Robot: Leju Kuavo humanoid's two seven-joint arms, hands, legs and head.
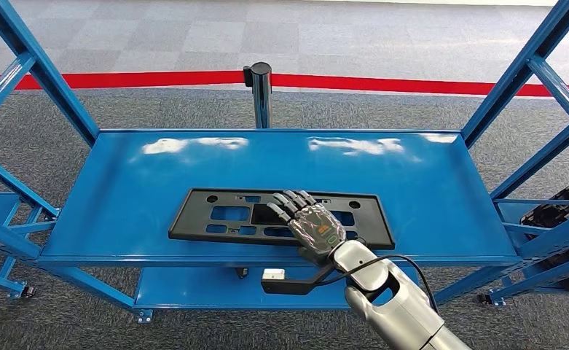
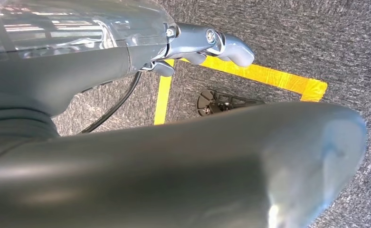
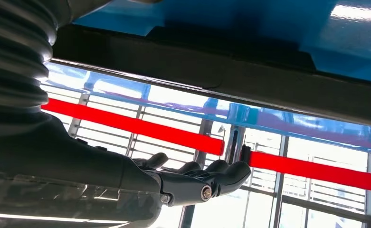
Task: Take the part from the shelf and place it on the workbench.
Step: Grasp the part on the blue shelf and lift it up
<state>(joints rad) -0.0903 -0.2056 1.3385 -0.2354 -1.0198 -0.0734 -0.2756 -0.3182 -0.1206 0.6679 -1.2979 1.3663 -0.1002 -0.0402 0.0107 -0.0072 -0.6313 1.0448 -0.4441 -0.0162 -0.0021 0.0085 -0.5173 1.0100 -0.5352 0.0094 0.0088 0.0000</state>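
Flat on the glossy blue metal shelf [image 1: 143, 186] lies the task's part, a long black rectangular plastic panel with several cut-out windows [image 1: 223, 215]. It sits on the half of the shelf nearer the robot, its long side running along the shelf's front edge and close to that edge. Over the panel's right portion is the right hand [image 1: 312, 224], palm down, at the end of a silver arm that comes in from below. Its dark fingers [image 1: 287, 203] are stretched out almost straight and only slightly apart, pointing across the panel toward its far edge; they are not curled round anything. From the head view I cannot tell whether the palm touches the panel or hovers just over it. In the right wrist view the same fingers [image 3: 207, 175] show extended and unbent, apart from the dark edge of the panel [image 3: 212, 71].

Beyond the panel, behind the shelf's back rim, stands a dark metal post [image 1: 260, 91] on grey carpet, with a red barrier belt strung from it to both sides.

The left hand [image 2: 207, 45] hangs over grey carpet marked with yellow tape [image 2: 269, 76]; whether its fingers are spread or curled I cannot tell.
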